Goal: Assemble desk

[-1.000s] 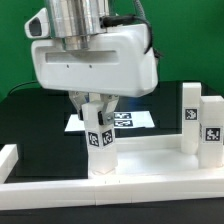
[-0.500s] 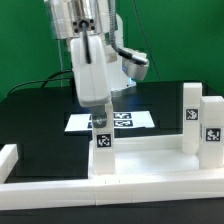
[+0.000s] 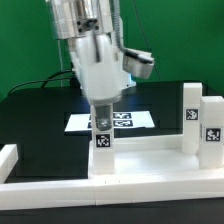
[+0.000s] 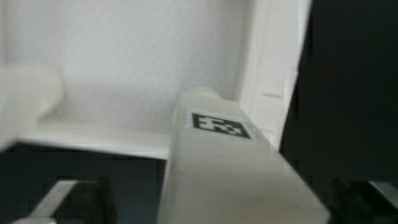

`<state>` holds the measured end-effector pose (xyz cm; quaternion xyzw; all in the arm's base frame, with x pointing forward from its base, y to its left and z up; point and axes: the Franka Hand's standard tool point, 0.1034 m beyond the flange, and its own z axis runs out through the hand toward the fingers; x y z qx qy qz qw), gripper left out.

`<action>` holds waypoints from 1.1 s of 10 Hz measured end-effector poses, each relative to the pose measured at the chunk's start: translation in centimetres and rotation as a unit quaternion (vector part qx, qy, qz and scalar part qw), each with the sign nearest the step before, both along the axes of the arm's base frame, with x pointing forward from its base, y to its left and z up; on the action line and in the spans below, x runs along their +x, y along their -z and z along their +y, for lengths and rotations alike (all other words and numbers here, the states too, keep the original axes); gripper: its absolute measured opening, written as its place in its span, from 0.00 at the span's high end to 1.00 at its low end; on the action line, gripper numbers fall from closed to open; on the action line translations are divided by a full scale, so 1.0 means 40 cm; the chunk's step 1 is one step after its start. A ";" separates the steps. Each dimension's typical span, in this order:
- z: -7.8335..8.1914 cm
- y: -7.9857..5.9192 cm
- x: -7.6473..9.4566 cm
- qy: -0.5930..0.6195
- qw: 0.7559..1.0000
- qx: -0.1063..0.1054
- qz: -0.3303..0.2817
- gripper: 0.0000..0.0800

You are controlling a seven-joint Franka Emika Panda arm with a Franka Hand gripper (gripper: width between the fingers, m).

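The desk's white tabletop [image 3: 140,165] lies flat at the front. A square leg [image 3: 102,141] with a black-and-white tag stands upright on its left part. My gripper [image 3: 101,122] hangs straight over this leg, turned edge-on to the exterior view. In the wrist view the leg [image 4: 224,160] runs up between my fingers [image 4: 64,202], with a dark gap on each side. The gripper [image 4: 214,208] is open around the leg's top and does not touch it. Two more legs [image 3: 190,118] [image 3: 211,132] stand upright on the tabletop's right end.
The marker board [image 3: 128,121] lies on the black table behind the gripped-free leg. A low white border bar [image 3: 9,160] runs along the exterior view's left and across the front. A green wall stands behind the table.
The hand has turned over the leg. Its jaws have spread and let go of the leg, which stays upright in place.
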<state>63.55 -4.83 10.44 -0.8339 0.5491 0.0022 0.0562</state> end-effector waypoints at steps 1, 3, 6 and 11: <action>0.012 0.004 -0.002 -0.036 0.999 -0.002 -0.004 0.22; 0.017 0.007 -0.006 -0.103 0.995 -0.008 -0.012 0.19; 0.013 0.006 -0.006 -0.226 0.974 -0.019 -0.022 0.19; 0.023 0.018 -0.005 -0.466 0.884 -0.033 -0.030 0.19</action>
